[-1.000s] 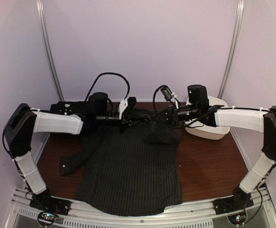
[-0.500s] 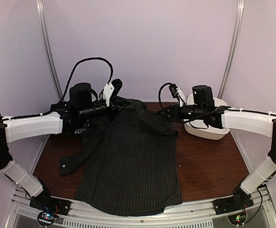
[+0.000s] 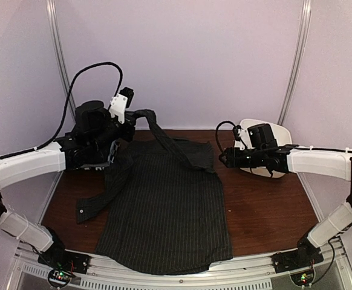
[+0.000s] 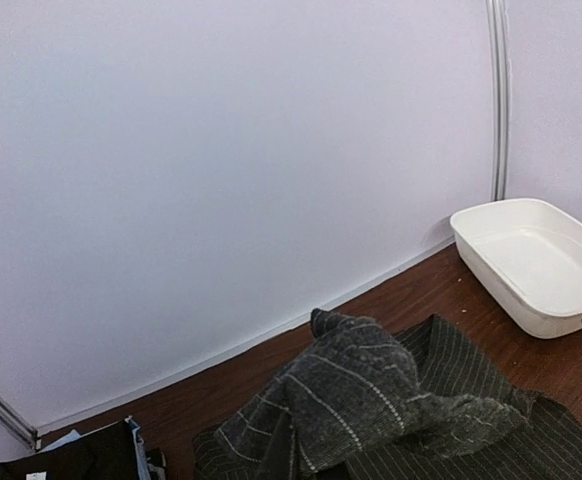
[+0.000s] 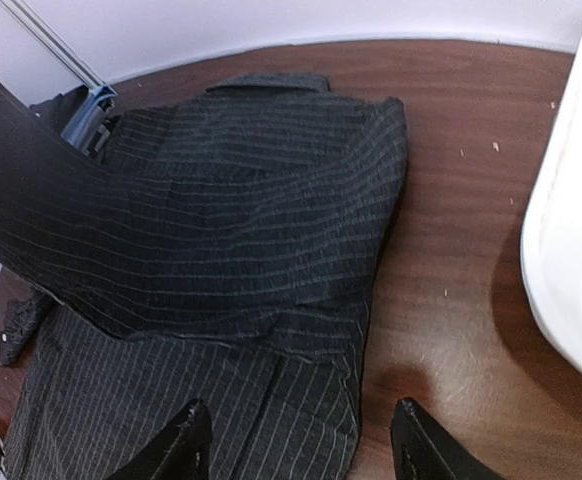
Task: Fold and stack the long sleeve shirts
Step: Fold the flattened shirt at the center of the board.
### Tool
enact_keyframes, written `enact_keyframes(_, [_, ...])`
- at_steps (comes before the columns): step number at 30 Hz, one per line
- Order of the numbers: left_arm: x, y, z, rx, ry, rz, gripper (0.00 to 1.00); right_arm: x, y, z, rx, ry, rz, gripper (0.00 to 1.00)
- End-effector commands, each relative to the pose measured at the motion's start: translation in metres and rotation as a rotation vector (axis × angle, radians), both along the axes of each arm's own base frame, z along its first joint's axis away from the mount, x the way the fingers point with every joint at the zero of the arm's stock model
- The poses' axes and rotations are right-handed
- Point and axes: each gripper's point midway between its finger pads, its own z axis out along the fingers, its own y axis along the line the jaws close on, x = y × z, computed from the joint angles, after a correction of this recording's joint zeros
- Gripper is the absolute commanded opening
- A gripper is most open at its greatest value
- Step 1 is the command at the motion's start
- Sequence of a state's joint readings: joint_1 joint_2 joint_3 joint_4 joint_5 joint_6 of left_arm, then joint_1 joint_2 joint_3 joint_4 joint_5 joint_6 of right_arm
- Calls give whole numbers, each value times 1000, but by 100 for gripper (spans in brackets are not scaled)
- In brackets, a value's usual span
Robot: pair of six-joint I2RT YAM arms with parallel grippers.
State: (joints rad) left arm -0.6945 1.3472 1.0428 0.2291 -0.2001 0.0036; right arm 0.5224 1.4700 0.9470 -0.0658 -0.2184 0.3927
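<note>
Now released on one side, the pinstriped shirt (image 3: 164, 211) lies flat on the table (image 3: 267, 205), collar toward the back wall (image 3: 182, 60) and hem at the front rail (image 3: 254, 263). Over the past second we watched the right gripper (image 5: 301, 450) let go of the sleeve (image 3: 176, 142) and draw back toward the white tub (image 3: 279, 134). Its fingers now stand apart above the shirt's right edge with nothing between them. The left gripper (image 3: 129, 109) has meanwhile risen and swung to the far left, clamped on the sleeve's end, so the sleeve stretches as a band across the shirt's upper part. We judge this to be a sleeve fold under way, with the band yet to be laid on the body. The other sleeve (image 3: 100, 196) trails off the shirt's left side onto bare wood. For room, we see open table between shirt and tub and a narrower strip on the left. The hem already reaches the front rail, and the raised left gripper is near the back wall. We cannot tell what the dark bundle (image 4: 81, 460) in the far left corner is.
</note>
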Motion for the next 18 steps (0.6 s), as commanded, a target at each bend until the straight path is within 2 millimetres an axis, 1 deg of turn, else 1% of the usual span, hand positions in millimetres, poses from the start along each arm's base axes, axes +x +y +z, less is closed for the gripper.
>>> enact_keyframes(1, [22,17,-5,18,-3,156,0,-18,-12,-33,-16,105,-64,63])
enact_keyframes(4, [27,16,-13,8,22,177,0,-10,-8,-41,-16,111,-69,64])
enact_keyframes(7, [29,21,-26,5,59,211,0,7,4,-47,-23,119,-56,63])
enact_keyframes(11, [29,26,-49,13,119,241,0,40,20,-56,-47,129,-61,57])
enact_keyframes(13, [27,27,-60,12,150,244,0,60,25,-65,-67,134,-85,57])
enact_keyframes(17, [23,30,-81,12,197,250,0,90,27,-83,-87,143,-121,55])
enact_keyframes(18, [22,30,-85,13,207,250,0,96,28,-91,-92,153,-125,55])
